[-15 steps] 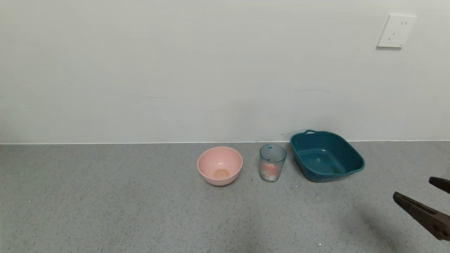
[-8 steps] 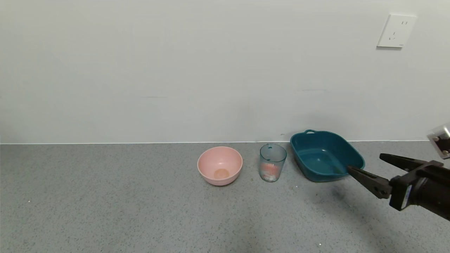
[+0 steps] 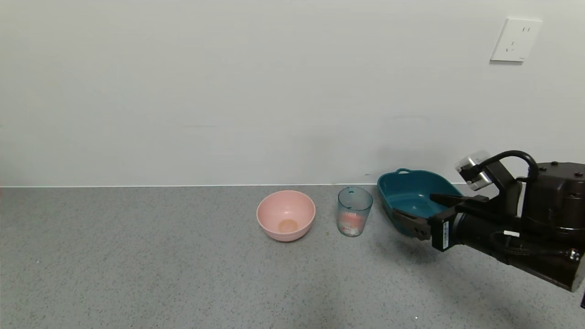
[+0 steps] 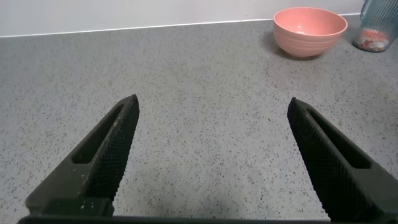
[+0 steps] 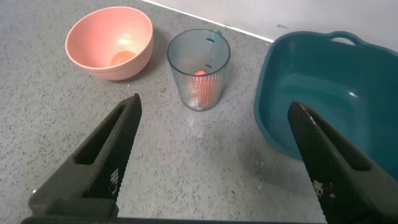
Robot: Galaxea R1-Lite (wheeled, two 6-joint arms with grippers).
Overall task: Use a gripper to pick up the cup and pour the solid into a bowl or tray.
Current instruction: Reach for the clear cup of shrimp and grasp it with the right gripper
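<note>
Head view: grey counter (image 3: 137, 274) against a white wall. A pink bowl (image 3: 286, 215), a ribbed teal cup (image 3: 354, 211) and a dark teal tray (image 3: 422, 201) stand in a row near the wall, the cup upright between the other two. Red and white bits (image 3: 351, 223) sit in the cup's bottom. The right gripper (image 3: 422, 211) reaches in from the right, fingers spread and empty, in front of the tray and pointing at the cup, not yet touching it.

Left wrist view: the left gripper (image 4: 211, 155) hangs open and empty over bare counter, well apart from the bowl (image 4: 310, 31).

Right wrist view: the cup (image 5: 199, 68) stands ahead between the open fingers (image 5: 99, 155), bowl (image 5: 110, 42) to one side, tray (image 5: 336, 99) to the other.

This looks like the approach step. Next, the right gripper likely needs to advance until its fingers bracket the cup, then close gently so the thin plastic neither tips nor slips.
</note>
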